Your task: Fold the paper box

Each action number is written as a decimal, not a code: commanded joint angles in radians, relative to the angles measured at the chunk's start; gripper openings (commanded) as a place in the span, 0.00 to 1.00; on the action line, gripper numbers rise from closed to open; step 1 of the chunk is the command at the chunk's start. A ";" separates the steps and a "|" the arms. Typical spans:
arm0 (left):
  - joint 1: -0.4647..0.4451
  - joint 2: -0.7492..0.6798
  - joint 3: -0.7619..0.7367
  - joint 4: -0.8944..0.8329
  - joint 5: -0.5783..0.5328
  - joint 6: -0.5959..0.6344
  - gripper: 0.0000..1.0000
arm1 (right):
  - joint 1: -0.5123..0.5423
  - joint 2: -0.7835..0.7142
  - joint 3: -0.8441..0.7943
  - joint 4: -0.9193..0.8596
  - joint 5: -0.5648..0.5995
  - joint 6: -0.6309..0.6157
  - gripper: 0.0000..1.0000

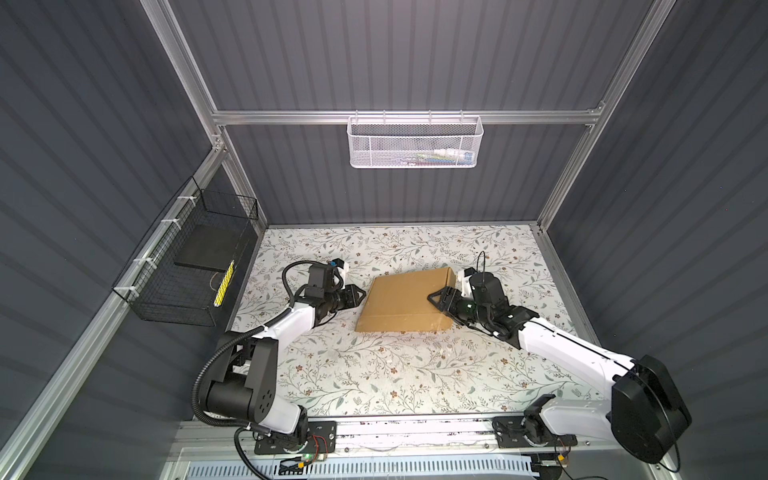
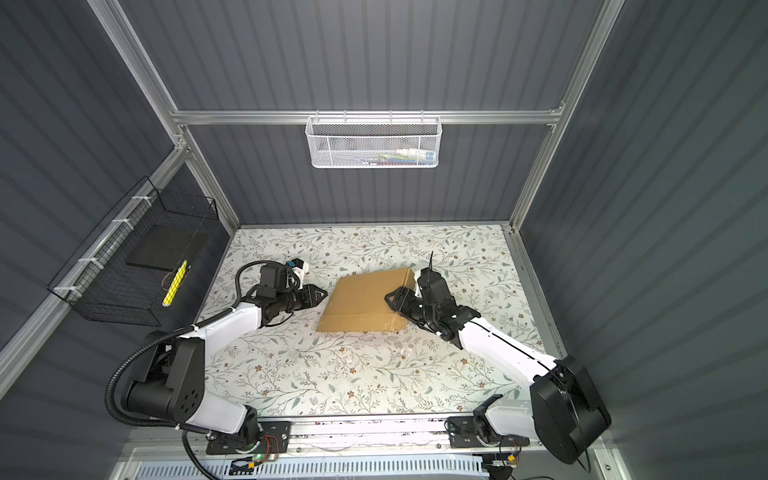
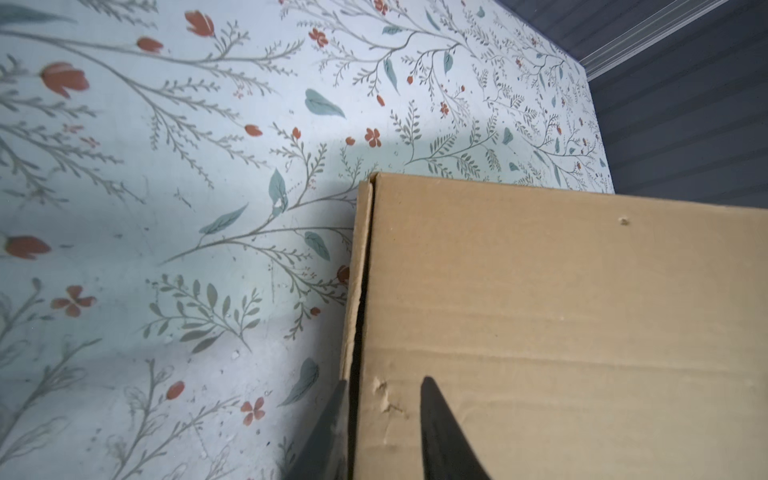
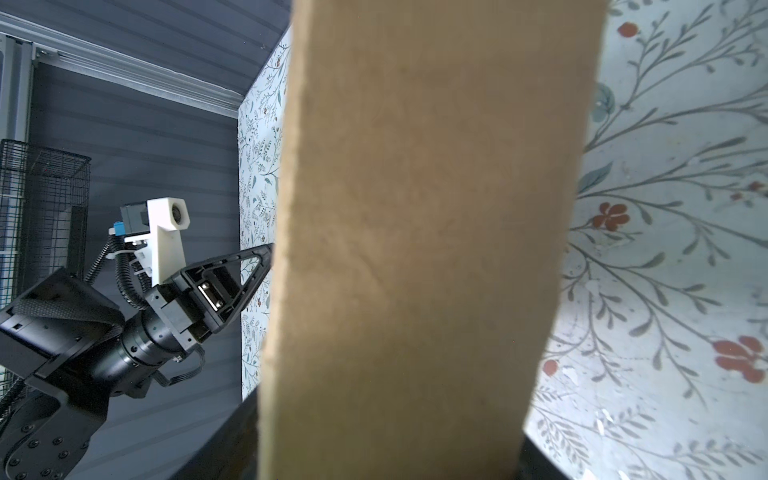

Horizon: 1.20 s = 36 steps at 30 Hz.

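One floral table (image 1: 374, 374). One right arm (image 1: 561, 345), bent at the elbow, forearm sloping inward, wrist rolled sideways. One left arm (image 1: 286, 322), elbow bent, forearm stretched low toward the box. One paper box (image 1: 405, 301), closed, mid-table between both grippers. One right gripper (image 1: 432, 298), jaws open across the box's right side. One left gripper (image 1: 361, 296), jaws parted just short of the box's left edge.

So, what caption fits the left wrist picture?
Left gripper, jaws open, is just short of the paper box wall on a flowery table.
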 commanded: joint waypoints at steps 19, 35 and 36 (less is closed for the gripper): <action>0.048 -0.182 0.045 -0.116 -0.055 0.003 0.39 | 0.006 -0.032 -0.002 -0.002 0.020 -0.044 0.61; 0.051 -0.236 0.122 -0.210 -0.259 0.001 0.36 | -0.013 -0.040 0.054 0.002 0.014 -0.039 0.59; 0.051 -0.228 0.131 -0.209 -0.264 0.001 0.36 | -0.017 -0.036 0.066 -0.002 0.013 -0.041 0.59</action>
